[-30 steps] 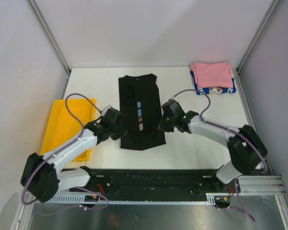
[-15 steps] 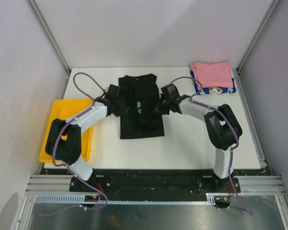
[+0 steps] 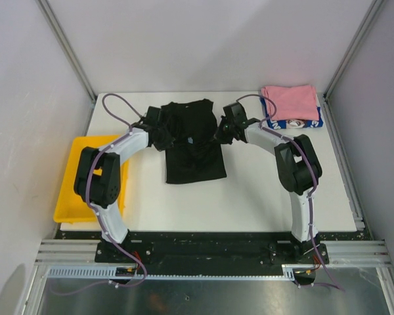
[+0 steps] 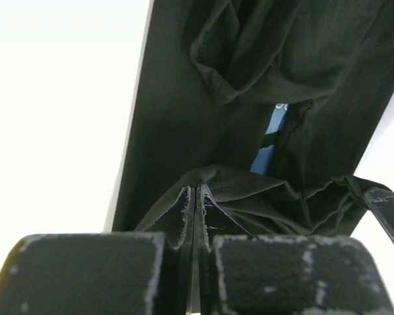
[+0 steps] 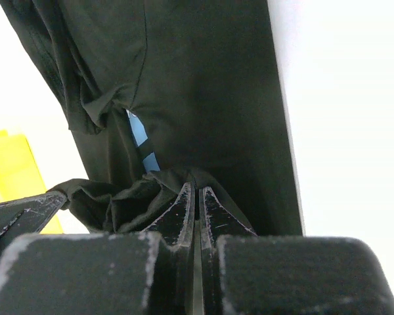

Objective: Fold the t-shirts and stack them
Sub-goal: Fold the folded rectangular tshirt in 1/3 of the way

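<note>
The black t-shirt point(image 3: 194, 154) lies in the middle of the table, its near hem lifted and carried back over its upper part. My left gripper point(image 3: 160, 134) is shut on the hem's left corner; the pinched fold shows in the left wrist view point(image 4: 249, 197). My right gripper point(image 3: 224, 131) is shut on the right corner, and the pinched cloth shows in the right wrist view point(image 5: 151, 190). A strip of blue print point(image 4: 270, 134) shows between the layers. The folded pink t-shirt point(image 3: 289, 102) lies on the blue-and-white one point(image 3: 295, 123) at the far right.
A yellow tray point(image 3: 75, 177) sits at the table's left edge. The enclosure's metal posts stand at the back corners. The white table point(image 3: 262, 190) extends in front of the shirt.
Both grippers have carried the shirt's near hem away from the arm bases toward the collar, folding the shirt over itself. The shirt looks shorter now.
</note>
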Tool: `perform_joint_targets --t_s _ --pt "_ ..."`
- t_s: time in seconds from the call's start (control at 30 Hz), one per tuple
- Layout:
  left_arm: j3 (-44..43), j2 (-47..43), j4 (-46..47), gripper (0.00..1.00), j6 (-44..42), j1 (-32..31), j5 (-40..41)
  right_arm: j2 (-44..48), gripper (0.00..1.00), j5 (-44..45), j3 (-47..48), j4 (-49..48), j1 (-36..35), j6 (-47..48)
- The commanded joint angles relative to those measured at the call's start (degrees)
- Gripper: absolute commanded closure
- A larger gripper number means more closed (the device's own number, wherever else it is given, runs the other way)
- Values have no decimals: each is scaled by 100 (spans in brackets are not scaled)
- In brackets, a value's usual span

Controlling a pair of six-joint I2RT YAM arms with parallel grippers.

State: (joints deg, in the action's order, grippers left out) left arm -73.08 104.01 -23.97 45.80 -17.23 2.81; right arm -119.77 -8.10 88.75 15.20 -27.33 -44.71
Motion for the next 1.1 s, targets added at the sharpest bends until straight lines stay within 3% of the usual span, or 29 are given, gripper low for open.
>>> perform_joint_targets --t_s 0.0,0.63,0.77,0.87,0.93,1.07 --pt "-322 139 144 100 -191 149 -44 -131 100 -28 395 8 110 137" --pt "-792 584 148 99 -397 474 -384 -478 99 -53 1041 133 303 99" --pt "-1017 752 153 84 -633 580 -650 -562 82 -76 1145 170 386 96" --pt "-1021 669 153 60 -734 753 -702 -631 63 -201 1357 299 477 205" --pt "-964 536 153 45 -780 877 -716 -709 56 -232 1659 576 530 368" --pt "-818 170 160 42 -925 903 -757 -562 55 -169 1795 778 515 636"
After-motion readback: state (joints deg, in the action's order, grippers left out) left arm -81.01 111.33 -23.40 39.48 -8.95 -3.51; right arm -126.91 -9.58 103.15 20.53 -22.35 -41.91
